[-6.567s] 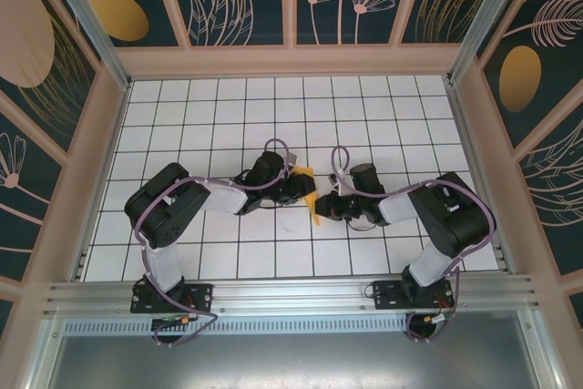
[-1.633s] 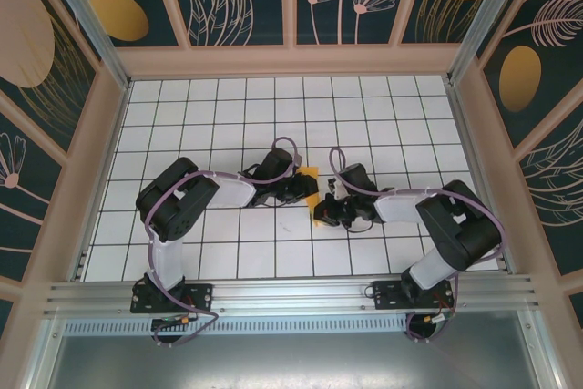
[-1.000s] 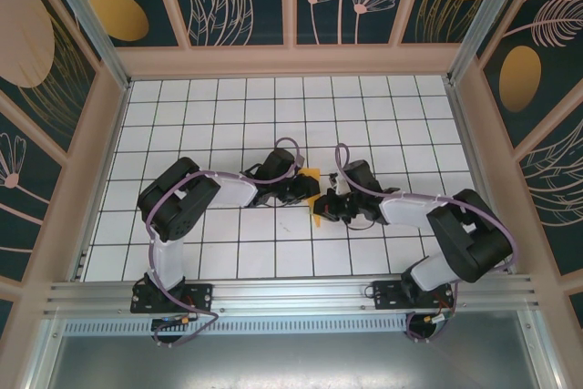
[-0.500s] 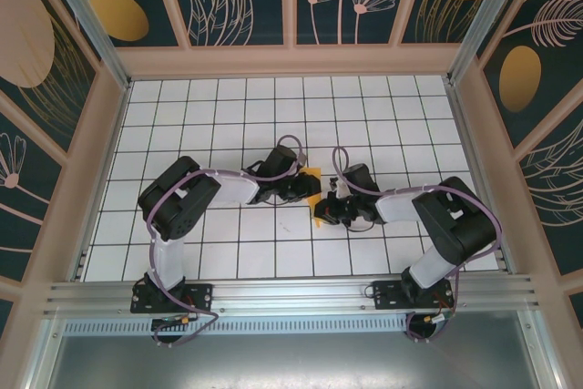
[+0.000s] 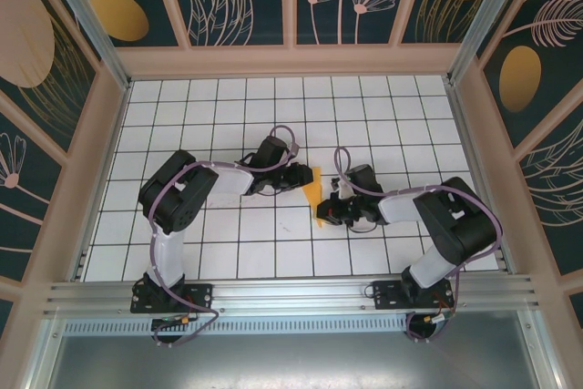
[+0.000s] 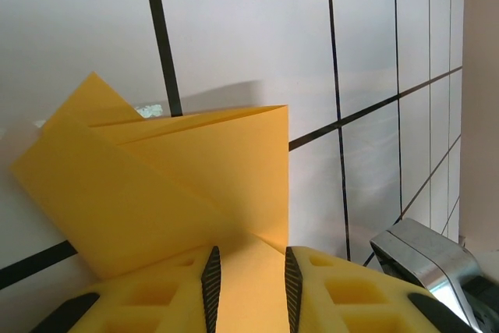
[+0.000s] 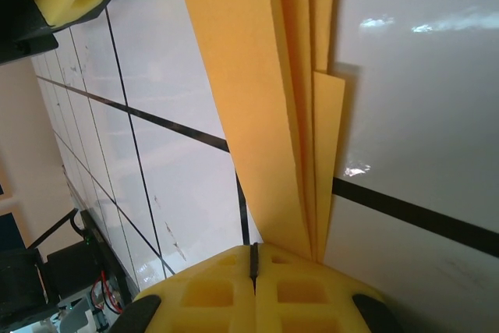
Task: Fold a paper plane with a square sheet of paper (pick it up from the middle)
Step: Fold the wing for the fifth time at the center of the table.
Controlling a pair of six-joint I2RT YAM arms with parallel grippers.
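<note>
The folded orange-yellow paper plane (image 5: 314, 196) lies on the white grid-tiled table (image 5: 219, 107) between both grippers. The left gripper (image 6: 249, 280) is part open over its far end; the right gripper (image 7: 254, 271), fingers pressed together, pinches its near tip. Pressing the layers flat should sharpen the crease. Its long axis runs from one gripper to the other, narrowing toward the right one.

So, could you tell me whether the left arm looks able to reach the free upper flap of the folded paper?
Probably yes. The left gripper is already over the folded paper at one end, the right gripper holds the other, and nothing lies between.
</note>
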